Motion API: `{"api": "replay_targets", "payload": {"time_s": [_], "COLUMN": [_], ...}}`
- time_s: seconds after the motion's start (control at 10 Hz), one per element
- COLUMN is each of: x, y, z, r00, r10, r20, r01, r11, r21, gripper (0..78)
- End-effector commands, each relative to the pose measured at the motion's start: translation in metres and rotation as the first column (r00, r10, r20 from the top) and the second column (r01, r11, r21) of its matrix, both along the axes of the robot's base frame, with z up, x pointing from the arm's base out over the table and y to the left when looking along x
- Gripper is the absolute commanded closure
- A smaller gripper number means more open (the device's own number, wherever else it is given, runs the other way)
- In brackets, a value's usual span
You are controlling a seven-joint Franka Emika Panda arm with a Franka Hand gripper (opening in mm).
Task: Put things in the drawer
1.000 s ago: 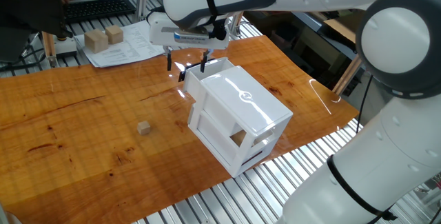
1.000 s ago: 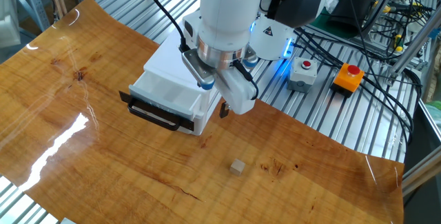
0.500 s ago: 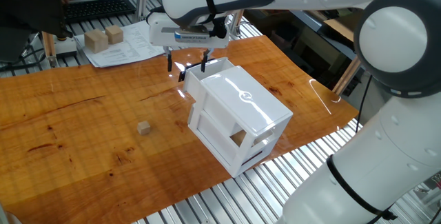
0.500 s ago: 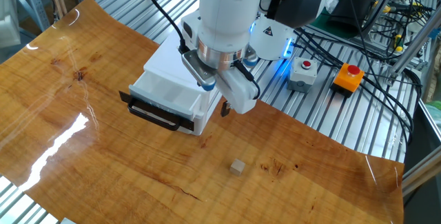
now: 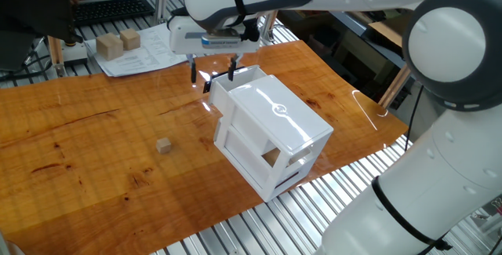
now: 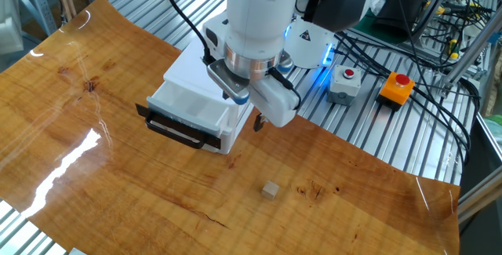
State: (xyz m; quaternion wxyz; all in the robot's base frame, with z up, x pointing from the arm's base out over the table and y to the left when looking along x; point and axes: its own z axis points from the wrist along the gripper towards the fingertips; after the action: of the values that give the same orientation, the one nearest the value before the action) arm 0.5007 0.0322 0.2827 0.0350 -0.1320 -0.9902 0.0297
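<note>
Apparently the drawer is already pulled out, just below the gripper, whose fingers are spread and empty; fetching comes next, so it must travel to the small cube, well apart on the table

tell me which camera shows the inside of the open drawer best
The other fixed view: it faces the pulled-out drawer and looks down into its white tray behind the black handle. The first fixed view sees the cabinet from behind; only part of the drawer's inside shows.

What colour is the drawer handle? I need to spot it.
Black, on the white drawer; the handle shows best in the other fixed view.
</note>
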Motion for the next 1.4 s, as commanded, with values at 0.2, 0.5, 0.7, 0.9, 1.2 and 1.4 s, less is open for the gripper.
{"api": "replay_targets", "payload": {"time_s": [0.2,0.5,0.7,0.9,1.2,1.4], "x": [0.000,-0.001,-0.005,-0.006,-0.005,0.000], "y": [0.002,0.022,0.039,0.055,0.069,0.078], "z": [0.000,-0.006,-0.010,-0.018,-0.027,-0.036], "r00": [0.999,1.000,1.000,1.000,1.000,1.000], "r10": [0.036,0.018,-0.002,-0.016,-0.024,-0.028], "r20": [-0.008,-0.008,-0.004,0.006,0.010,0.013], "r01": [-0.036,-0.018,0.002,0.016,0.024,0.028], "r11": [0.999,0.999,1.000,0.999,0.999,0.999], "r21": [0.034,0.029,0.028,0.032,0.033,0.042], "gripper": [0.2,0.2,0.2,0.2,0.2,0.2]}}
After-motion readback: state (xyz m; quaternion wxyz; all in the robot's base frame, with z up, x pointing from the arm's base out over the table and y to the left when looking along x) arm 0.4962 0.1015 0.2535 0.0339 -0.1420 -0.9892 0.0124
